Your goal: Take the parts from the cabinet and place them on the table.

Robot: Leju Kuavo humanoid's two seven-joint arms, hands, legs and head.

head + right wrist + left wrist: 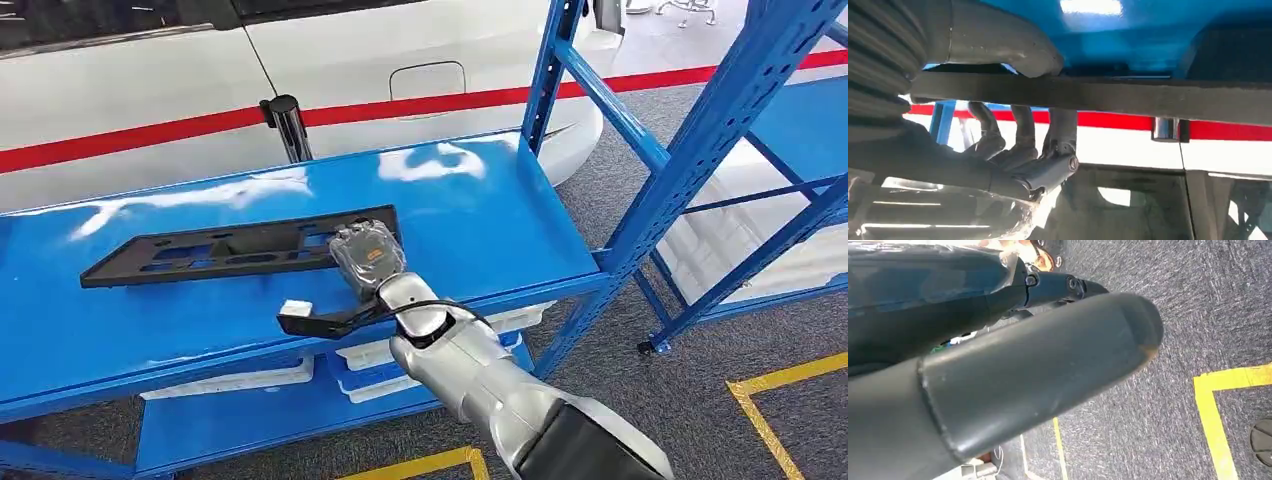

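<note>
Black part (240,247) is held above the blue shelf (480,215), right hand (366,256) gripping its 3 o'clock end; already lifted

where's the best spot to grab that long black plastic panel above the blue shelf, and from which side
Probably the right-hand end of the black panel, approached from the shelf's front edge. It is held above the shelf, long across it, thin enough to pinch by its edge, with cut-outs giving purchase. The right hand is already there: in the right wrist view its thumb lies on one face and its fingers on the other.
</note>
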